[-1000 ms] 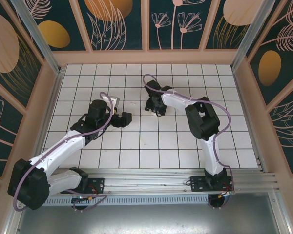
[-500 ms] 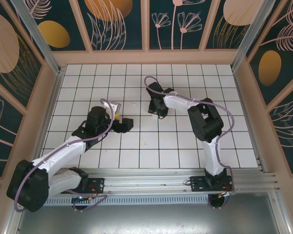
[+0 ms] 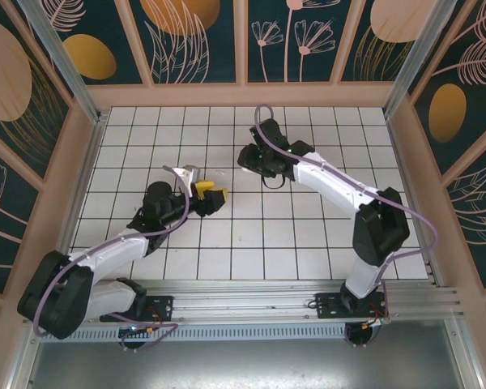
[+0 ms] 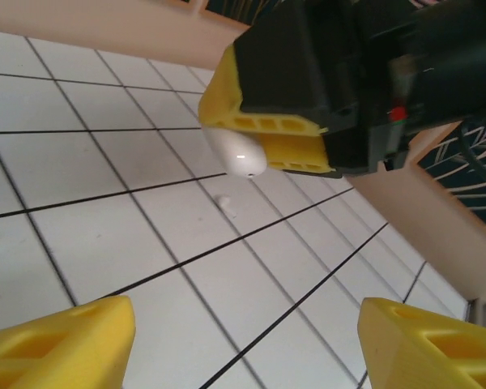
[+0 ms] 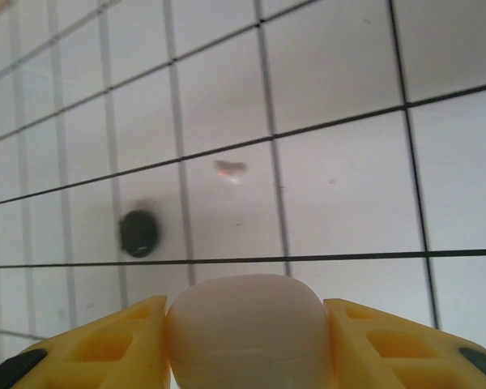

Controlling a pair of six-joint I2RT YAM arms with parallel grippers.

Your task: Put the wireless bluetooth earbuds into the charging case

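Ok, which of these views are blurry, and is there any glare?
Right wrist: a dark blob, likely an earbud, is smeared, the white case between the jaws soft. Left wrist: a small glint on the case; the near jaws blur. Top external: sharp, evenly lit.

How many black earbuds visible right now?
1. The small black earbud lies on a white table tile beyond the white rounded charging case in the right claw. A second may be hidden.

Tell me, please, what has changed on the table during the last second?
The right gripper rose; it holds the white charging case. The left gripper turned, showing its yellow fingers. The tiled table stayed as it was.
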